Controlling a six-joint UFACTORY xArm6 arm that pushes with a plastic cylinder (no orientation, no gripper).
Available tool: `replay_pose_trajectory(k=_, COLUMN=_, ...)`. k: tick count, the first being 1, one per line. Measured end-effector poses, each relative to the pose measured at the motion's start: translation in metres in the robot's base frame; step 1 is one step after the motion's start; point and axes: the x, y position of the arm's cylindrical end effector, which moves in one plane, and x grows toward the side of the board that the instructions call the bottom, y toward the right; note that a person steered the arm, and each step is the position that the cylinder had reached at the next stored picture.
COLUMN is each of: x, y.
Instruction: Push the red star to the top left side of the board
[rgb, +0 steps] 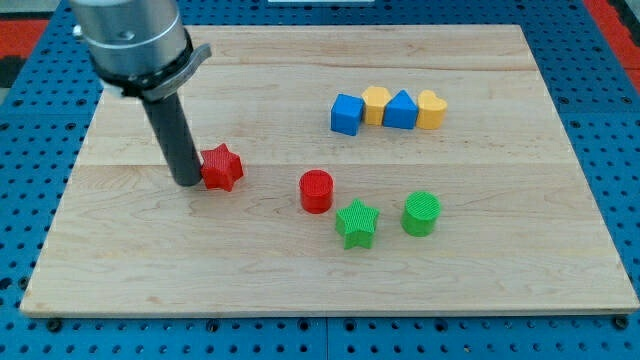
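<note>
As catalogued, my tip (188, 181) stood touching the red star (222, 167) on its view's-left side, wrong for pushing it up-left; no claw fitted, so nothing grasped.

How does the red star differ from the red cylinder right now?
Shape: the red star has points; the red cylinder is round with a flat top.
Place: the red star lies further toward the view's left and slightly higher; the red cylinder sits nearer the middle, close to the green star.
Contact: my tip is right against the red star's left side; the red cylinder stands clear of it.
Both are red and rest on the wooden board.
</note>
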Motion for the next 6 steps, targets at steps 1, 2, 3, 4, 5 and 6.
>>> replay_pose_trajectory(k=1, x=0.026, y=0.012)
replay_pose_trajectory(k=2, x=0.008, y=0.053)
replay_pose_trajectory(k=3, x=-0.070, y=0.019)
replay_pose_trajectory(k=4, x=-0.122, y=0.022)
replay_pose_trajectory(k=5, x=-0.114, y=0.021)
replay_pose_trajectory(k=6, x=-0.181, y=0.019)
